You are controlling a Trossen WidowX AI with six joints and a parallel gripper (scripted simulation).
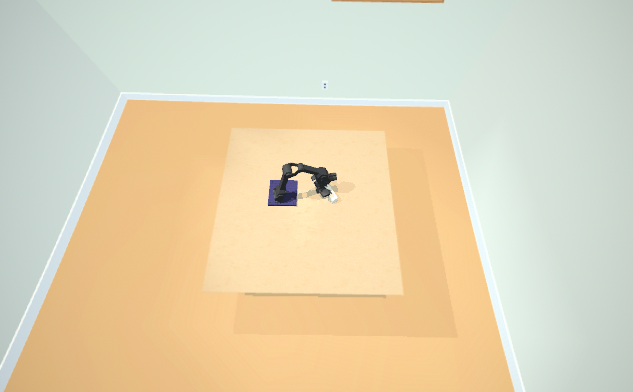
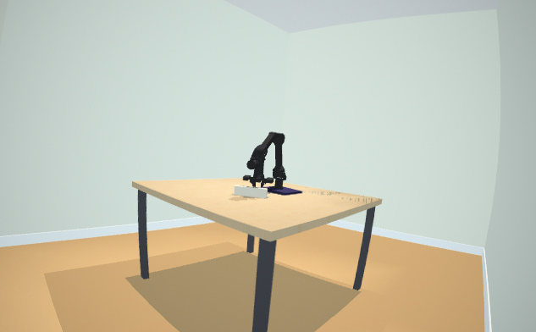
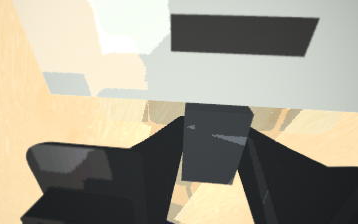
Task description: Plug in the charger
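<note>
My gripper point(image 1: 326, 185) point(image 2: 258, 185) point(image 3: 207, 123) is shut on the dark grey charger point(image 3: 211, 155), one black finger on each side of it. The white power strip point(image 1: 333, 198) point(image 2: 250, 191) point(image 3: 240, 80) stands on the table, just beyond the charger in the wrist view, with a dark rectangle point(image 3: 241, 36) on its upper face. The charger's front end is at the strip's near edge. Its prongs do not show. The strip's side facing the charger and its outlets are hidden, so I cannot tell which outlet the charger faces or how deep the prongs are.
The arm stands on a dark blue base plate point(image 1: 290, 201) point(image 2: 288, 191) on the wooden table point(image 1: 303, 260) point(image 2: 210, 201), close behind the gripper. Shadows of the arm fall across the table and the strip. A wall socket point(image 1: 324, 85) is on the far wall.
</note>
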